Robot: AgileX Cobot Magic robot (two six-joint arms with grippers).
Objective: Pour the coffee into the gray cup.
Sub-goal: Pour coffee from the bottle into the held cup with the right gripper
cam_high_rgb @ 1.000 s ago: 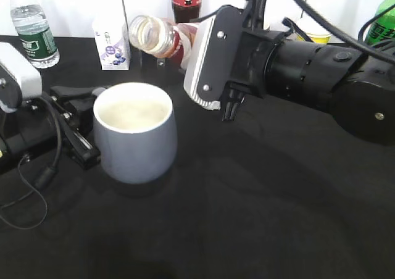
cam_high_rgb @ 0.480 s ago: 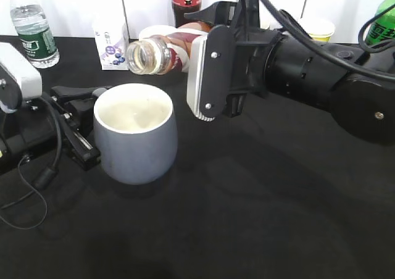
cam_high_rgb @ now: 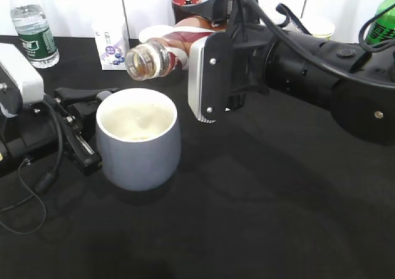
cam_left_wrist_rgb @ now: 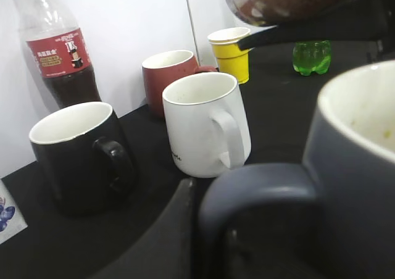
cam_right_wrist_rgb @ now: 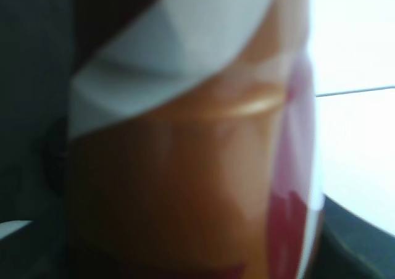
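The coffee (cam_high_rgb: 162, 55), judged light, rigid and slippery, was held closed-jawed at mid-body by the right gripper (cam_high_rgb: 207, 75), mouth beyond the jaws above the gray cup (cam_high_rgb: 139, 144); the left jaws were closed on the cup's handle.

Right arm reaching in from the right, right hand (cam_high_rgb: 200, 63) clamped around the tilted coffee bottle (cam_high_rgb: 162, 52), left hand (cam_high_rgb: 83, 128) low, fingers flanking the gray cup's (cam_high_rgb: 141, 144) handle
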